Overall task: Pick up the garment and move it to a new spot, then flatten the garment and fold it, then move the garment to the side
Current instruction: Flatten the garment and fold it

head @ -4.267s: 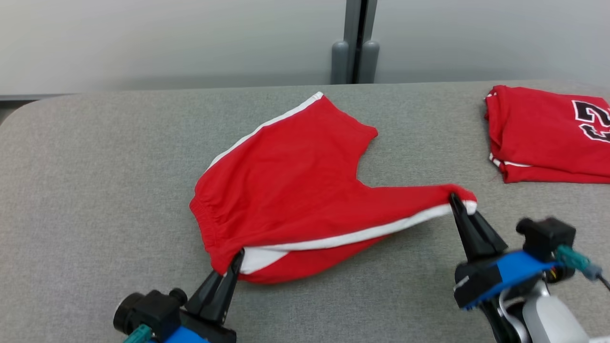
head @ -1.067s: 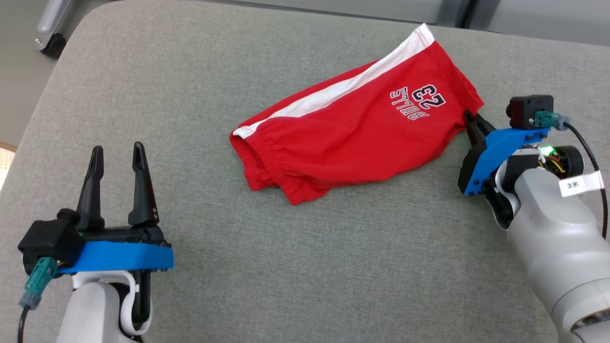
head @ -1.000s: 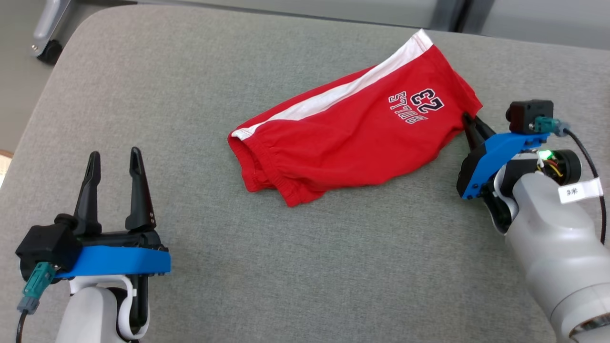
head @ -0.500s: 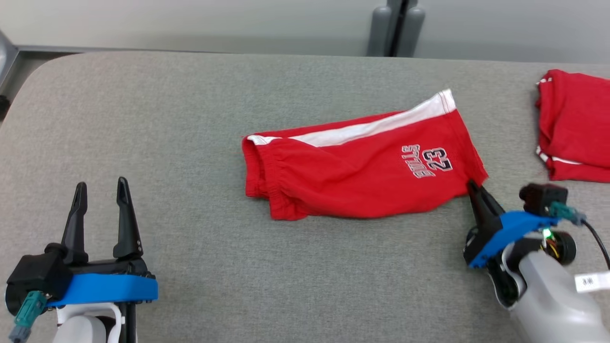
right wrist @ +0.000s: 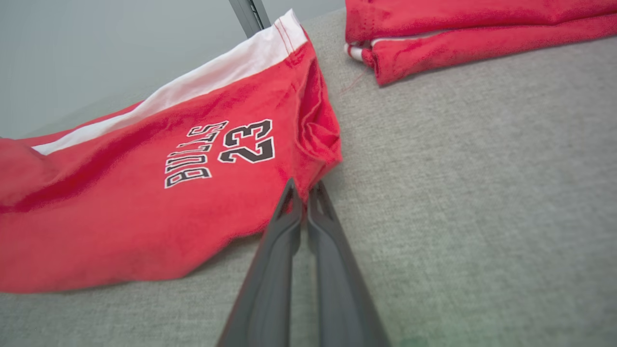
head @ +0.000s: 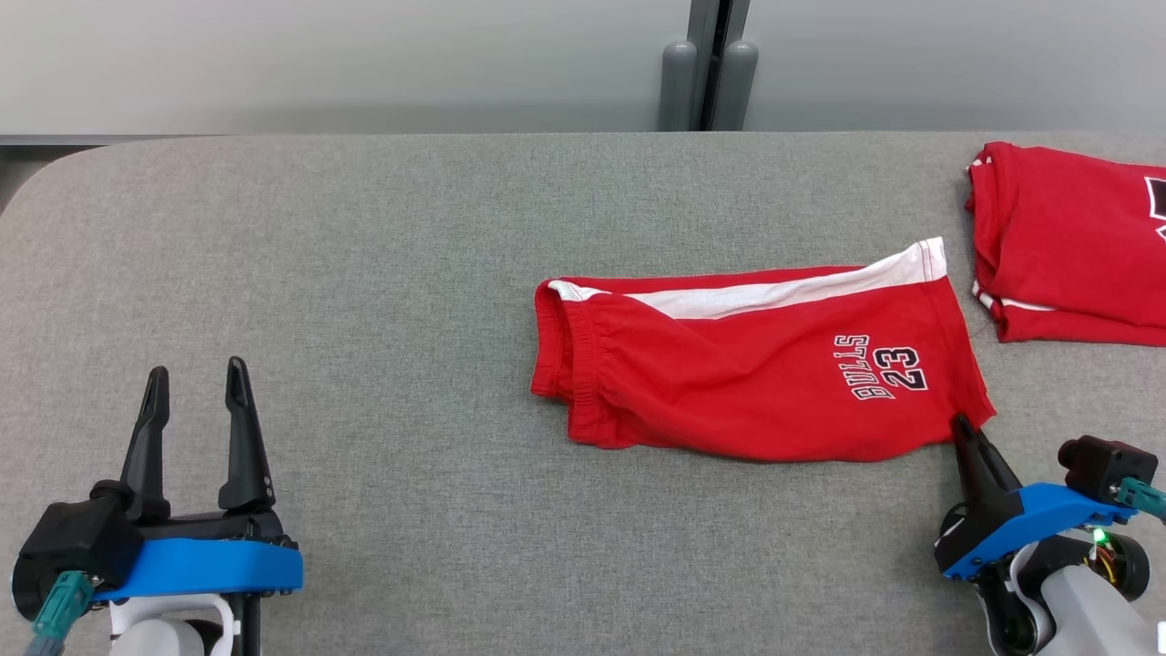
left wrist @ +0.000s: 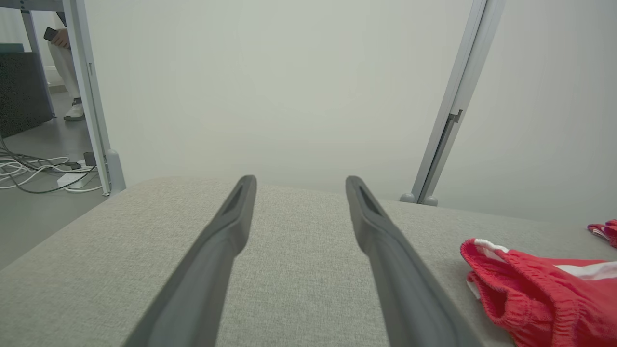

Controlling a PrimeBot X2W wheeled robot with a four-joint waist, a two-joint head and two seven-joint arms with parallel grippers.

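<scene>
The garment (head: 756,383), red shorts with a white side stripe and "BULLS 23" print, lies folded in half on the grey table (head: 364,273), waistband to the left. My right gripper (head: 959,421) is shut on its near right hem corner, and the right wrist view shows that gripper (right wrist: 303,185) pinching the garment (right wrist: 144,202) there. My left gripper (head: 197,369) stands open at the lower left, well apart from the cloth. In the left wrist view that gripper (left wrist: 300,180) holds nothing, and the garment's waistband (left wrist: 544,299) lies to its right.
Another folded red piece (head: 1066,246) lies at the table's far right, close to the shorts' hem, and shows again in the right wrist view (right wrist: 458,33). A grey post (head: 706,64) stands behind the table. Beyond the table's left end are floor cables (left wrist: 33,168) and a person's foot (left wrist: 74,111).
The head camera has turned and tilted. The shorts, earlier spread between both grippers, are now folded; the left gripper has let go. The right gripper keeps its corner, now nearer the other red piece.
</scene>
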